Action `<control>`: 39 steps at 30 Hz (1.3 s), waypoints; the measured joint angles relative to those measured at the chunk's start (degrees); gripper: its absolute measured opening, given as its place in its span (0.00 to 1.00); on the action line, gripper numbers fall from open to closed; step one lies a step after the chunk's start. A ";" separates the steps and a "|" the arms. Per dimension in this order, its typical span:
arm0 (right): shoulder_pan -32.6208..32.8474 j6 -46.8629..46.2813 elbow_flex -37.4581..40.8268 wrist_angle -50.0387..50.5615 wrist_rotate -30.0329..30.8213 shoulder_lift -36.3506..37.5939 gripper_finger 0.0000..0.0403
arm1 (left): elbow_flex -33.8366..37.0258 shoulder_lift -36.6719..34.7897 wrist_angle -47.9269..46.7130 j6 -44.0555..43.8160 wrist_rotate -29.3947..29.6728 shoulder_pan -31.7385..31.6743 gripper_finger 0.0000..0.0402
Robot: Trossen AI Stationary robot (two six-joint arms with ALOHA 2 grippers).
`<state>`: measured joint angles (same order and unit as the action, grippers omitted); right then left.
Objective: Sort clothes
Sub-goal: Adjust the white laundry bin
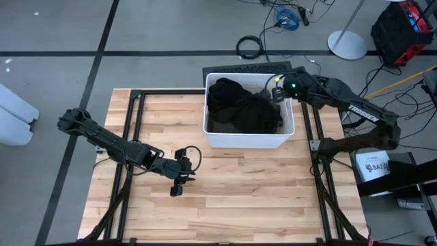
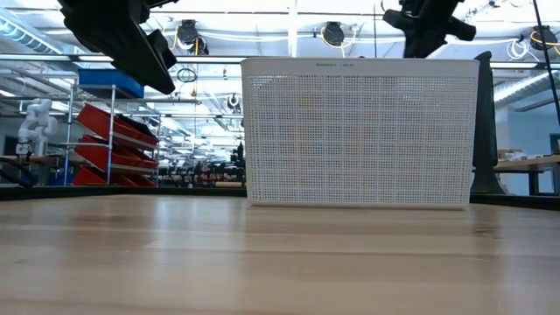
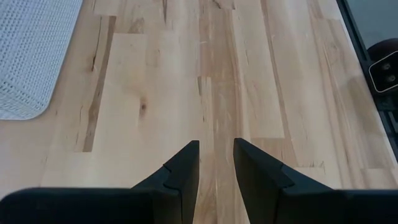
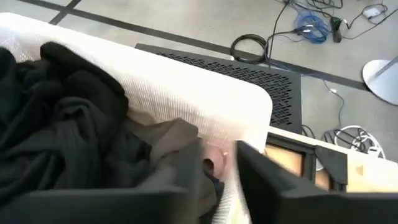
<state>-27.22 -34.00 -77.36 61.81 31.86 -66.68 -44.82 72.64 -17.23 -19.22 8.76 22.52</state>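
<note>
Seen from above, the black fabric clothes (image 1: 240, 106) are heaped in a white rectangular plastic bin (image 1: 249, 140) on the wooden table (image 1: 259, 191), seemingly for picking out. From its wrist, the right gripper (image 4: 217, 165) straddles the bin's rim, fingers narrow around pale fabric. From its wrist, the left gripper (image 3: 216, 163) waits over bare wood, fingers narrowly parted, holding nothing.

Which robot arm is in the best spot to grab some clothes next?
The right arm, probably. Its gripper is already at the far right corner of the white bin, right by the black clothes. The left gripper hovers over bare table, away from the bin.
</note>
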 joint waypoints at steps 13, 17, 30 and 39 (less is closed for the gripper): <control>-0.22 -15.78 0.00 19.48 0.88 -0.56 0.00 | 0.00 0.00 -0.07 -1.42 0.02 0.11 0.27; -0.48 -16.48 0.04 20.89 -2.37 -1.56 0.00 | 0.00 0.00 -0.04 -1.42 0.02 0.11 0.27; -4.29 -12.26 13.50 11.11 -6.17 -2.81 0.00 | 0.00 0.00 -0.03 -1.46 0.03 0.11 0.27; -4.78 -5.78 15.01 -3.44 -13.33 -3.34 0.00 | 0.00 0.66 0.02 0.06 1.90 0.00 0.27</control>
<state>-32.00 -39.78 -62.35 58.37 18.53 -70.02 -44.82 73.31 -17.21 -19.16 10.66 22.52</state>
